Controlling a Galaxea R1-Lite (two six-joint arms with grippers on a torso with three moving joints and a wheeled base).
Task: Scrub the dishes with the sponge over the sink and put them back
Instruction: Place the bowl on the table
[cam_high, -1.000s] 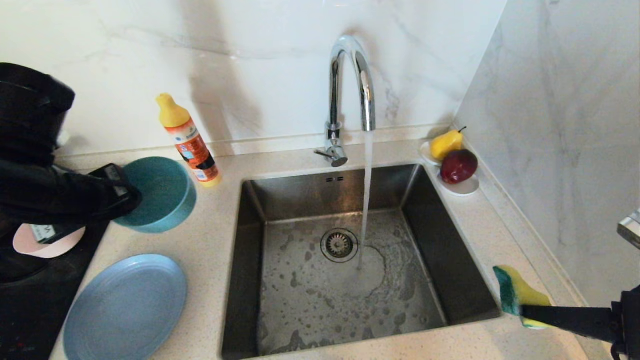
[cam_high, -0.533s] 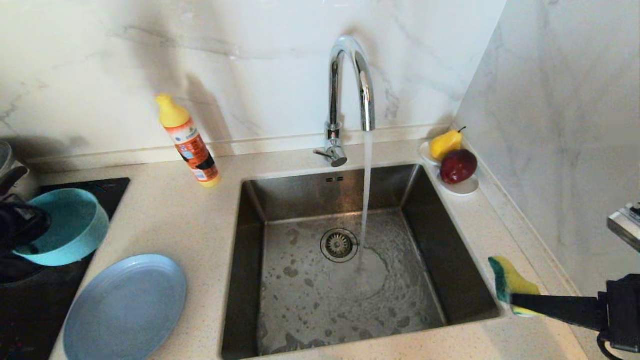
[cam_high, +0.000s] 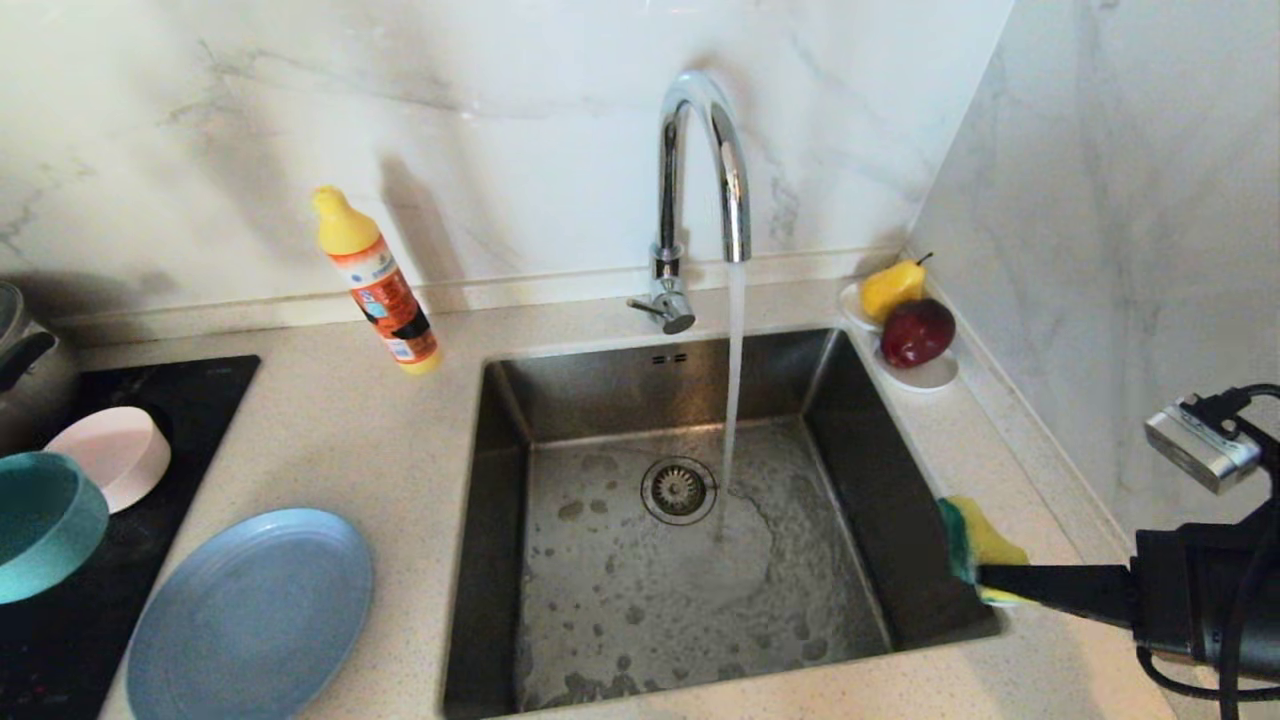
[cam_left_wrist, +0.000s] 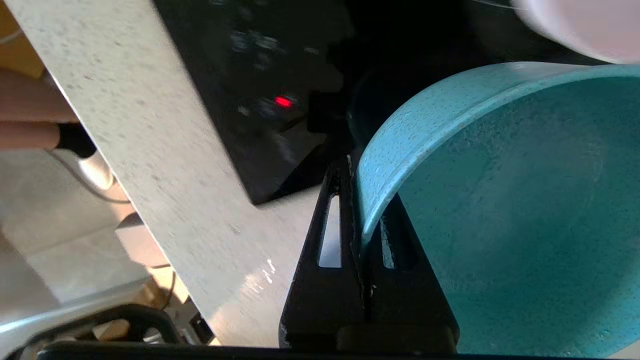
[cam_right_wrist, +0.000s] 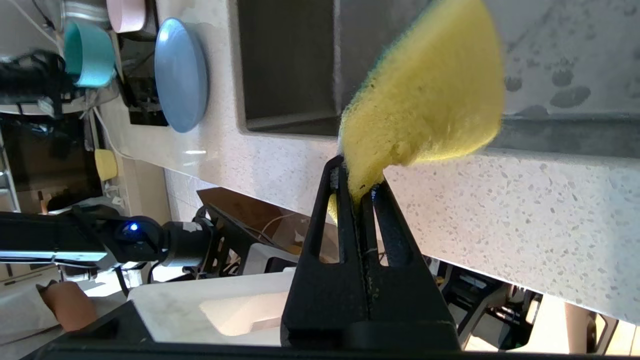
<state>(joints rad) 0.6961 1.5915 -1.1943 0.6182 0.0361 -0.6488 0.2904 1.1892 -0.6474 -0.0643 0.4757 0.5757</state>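
The left gripper (cam_left_wrist: 361, 235) is gripping the teal bowl (cam_high: 40, 525) by its rim, jaws clenched on the thin wall, at the far left of the head view over the black cooktop (cam_high: 130, 420), well apart from the sink (cam_high: 560, 390). The bowl is stiff and probably light, and its wet beaded wall is likely slippery, so a rim pinch is calling for a firm grip. The right gripper (cam_right_wrist: 361, 192) is pinching the sponge (cam_high: 985, 548) at one edge, jaws clamped on it, at the sink's right rim; the sponge is soft and is compressing where it is held, its green scouring side facing the basin. The pale pink bowl (cam_high: 110, 455) is sitting on the cooktop just beside the teal bowl, and the grey-blue plate (cam_high: 250, 615) is lying flat on the speckled surface (cam_high: 330, 440) left of the sink. Water is running from the chrome tap (cam_high: 700, 170) onto the suds-flecked basin floor near the drain strainer (cam_high: 678, 490). A detergent bottle (cam_high: 375, 280) is standing by the marble backsplash, and a pear (cam_high: 892, 287) and a red fruit (cam_high: 917, 332) are resting in a small white dish (cam_high: 935, 374) at the corner.
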